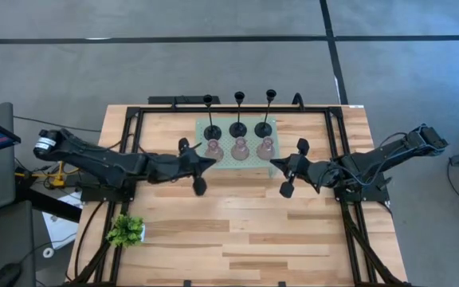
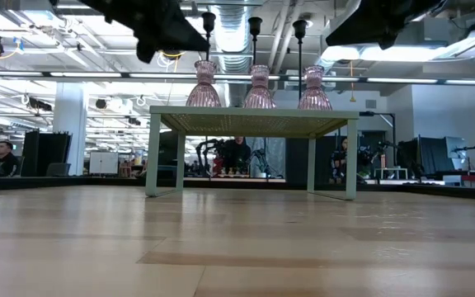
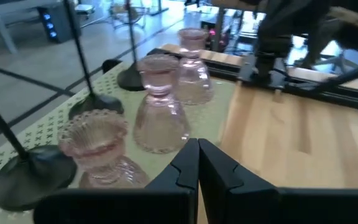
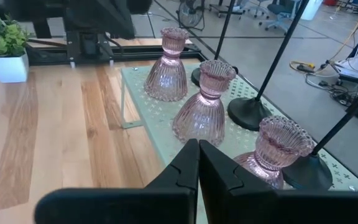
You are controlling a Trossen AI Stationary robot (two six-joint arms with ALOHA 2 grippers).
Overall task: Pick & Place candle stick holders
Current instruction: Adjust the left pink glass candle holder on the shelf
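Six candle stick holders are gathered on a pale green perforated stand (image 1: 202, 127) in the upper middle of the high view. A front row is formed by three short pinkish translucent ribbed glass holders, at left (image 1: 213, 148), centre (image 1: 239, 148) and right (image 1: 265, 148); directly behind them a second row is formed by three black metal holders with thin tall stems on round bases (image 1: 238, 127). All six stand upright, their long axes vertical, each apart from its neighbours.

The left pink holder lies just beside and slightly above the left gripper (image 1: 208, 162), which is the nearer one to it; the right pink holder is matched in the same way by the right gripper (image 1: 276, 163). Both grippers are clenched on nothing, fingertips pressed together, as is seen in the left wrist view (image 3: 197, 163) and the right wrist view (image 4: 198, 163).

Both arms are stretched high and nearly level over the wooden tabletop (image 1: 237, 231), pointing inward toward the stand from the picture's left and right edges. No holder is yet lifted; a gripper would have to be opened before any approach.
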